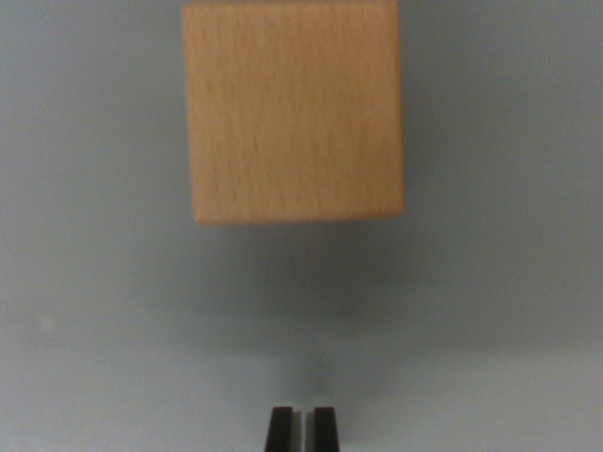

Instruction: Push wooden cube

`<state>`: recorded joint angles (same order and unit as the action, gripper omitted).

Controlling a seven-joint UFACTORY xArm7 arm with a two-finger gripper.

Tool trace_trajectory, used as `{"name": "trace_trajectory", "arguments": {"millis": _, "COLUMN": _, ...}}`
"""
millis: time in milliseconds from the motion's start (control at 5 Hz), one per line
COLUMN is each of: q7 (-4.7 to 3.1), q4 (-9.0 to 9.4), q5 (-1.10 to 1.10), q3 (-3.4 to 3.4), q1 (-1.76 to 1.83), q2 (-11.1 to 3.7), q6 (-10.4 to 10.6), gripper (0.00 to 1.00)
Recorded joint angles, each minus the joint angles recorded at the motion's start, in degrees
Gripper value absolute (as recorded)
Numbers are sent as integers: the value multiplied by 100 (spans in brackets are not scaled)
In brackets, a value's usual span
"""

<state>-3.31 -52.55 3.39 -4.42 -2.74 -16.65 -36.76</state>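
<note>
The cube lies straight ahead of the claw, apart from it, whose tips stand nearly closed on nothing.

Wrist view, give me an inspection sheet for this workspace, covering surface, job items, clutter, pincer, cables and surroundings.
Surface: plain grey surface, bare, with a soft shadow below the cube.
Job's things: wooden cube, light wood, slightly blurred, its top cut off by the frame edge.
Clutter: nothing seen.
Grippers: pincer at the bottom edge, its tips nearly together with a thin gap, apart from the cube and roughly in line with it.
Cables: nothing seen.
Surroundings: nothing seen beyond the surface.
</note>
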Motion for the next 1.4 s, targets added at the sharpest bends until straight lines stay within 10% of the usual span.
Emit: {"name": "trace_trajectory", "arguments": {"millis": 1400, "q7": 1, "q4": -592, "q5": -30, "q3": 20, "q1": 1, "q2": -365, "q6": -228, "gripper": 100}}
